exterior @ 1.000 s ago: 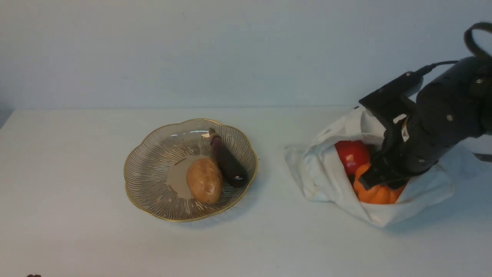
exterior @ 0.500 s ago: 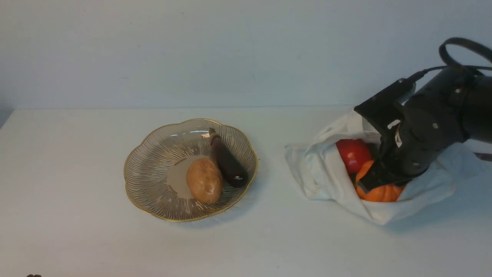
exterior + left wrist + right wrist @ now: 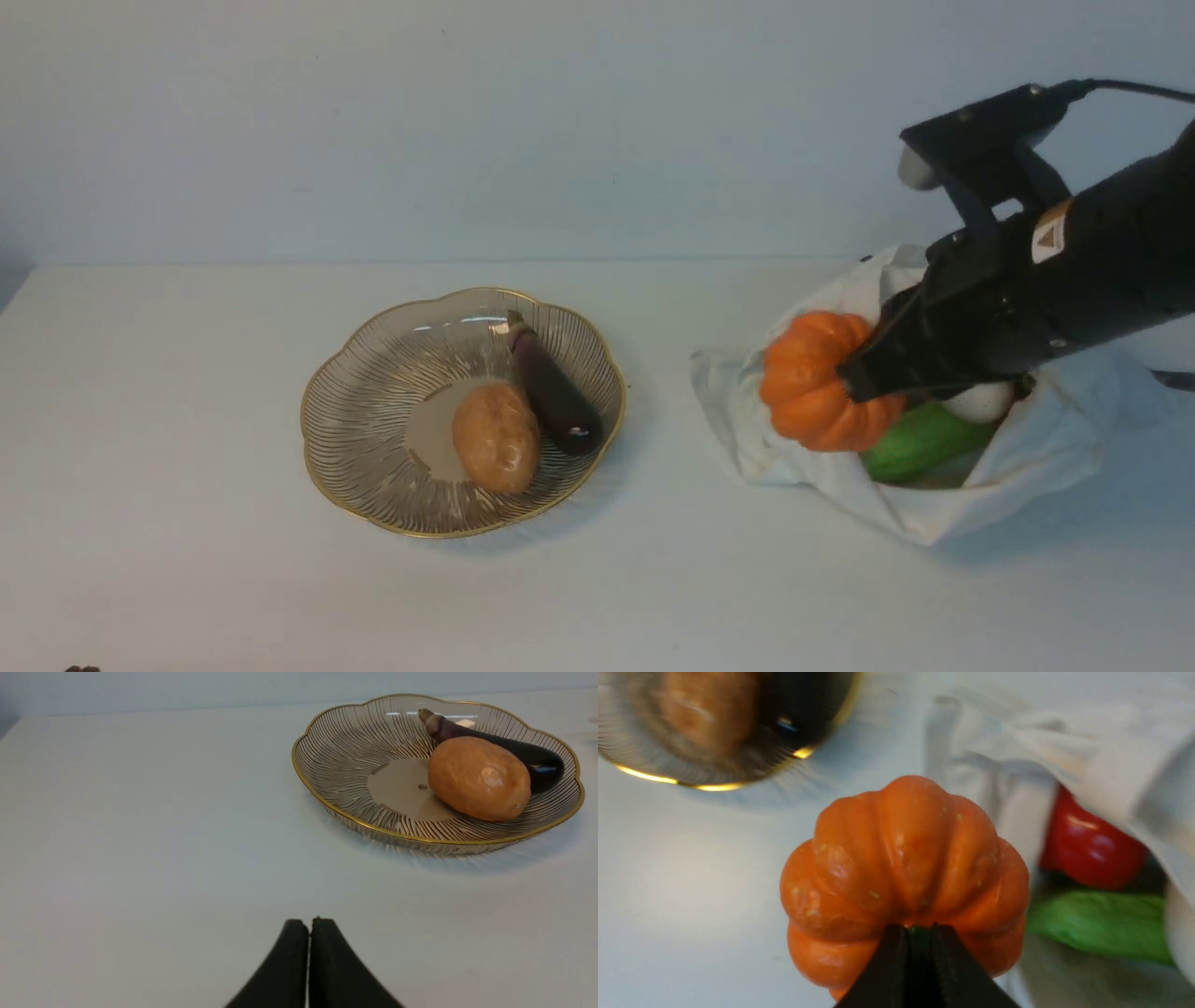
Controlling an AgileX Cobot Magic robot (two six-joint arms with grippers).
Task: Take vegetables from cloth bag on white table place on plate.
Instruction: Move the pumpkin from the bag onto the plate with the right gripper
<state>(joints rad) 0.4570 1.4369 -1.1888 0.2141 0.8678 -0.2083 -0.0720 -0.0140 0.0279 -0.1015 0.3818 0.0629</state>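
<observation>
My right gripper (image 3: 854,378) is shut on the green stem of the ribbed orange pumpkin (image 3: 817,381) and holds it in the air above the left edge of the cream cloth bag (image 3: 794,448). The pumpkin fills the right wrist view (image 3: 901,868), jaws pinching its stem (image 3: 919,933). Inside the bag lie a green cucumber (image 3: 920,443), a white oval (image 3: 978,403) and a red tomato (image 3: 1090,847). The gold-rimmed glass plate (image 3: 373,439) sits left on the white table (image 3: 187,373), holding a brown potato (image 3: 497,437) and a dark eggplant (image 3: 553,392). My left gripper (image 3: 309,924) is shut and empty, near the plate (image 3: 336,765).
A pale wall (image 3: 467,121) rises behind the table's far edge. Bare tabletop (image 3: 672,579) lies between the plate and the bag and along the front.
My right gripper has lifted the pumpkin up out of the bag and to the left. The cucumber and white oval now show where it sat; the tomato is hidden in the front view.
</observation>
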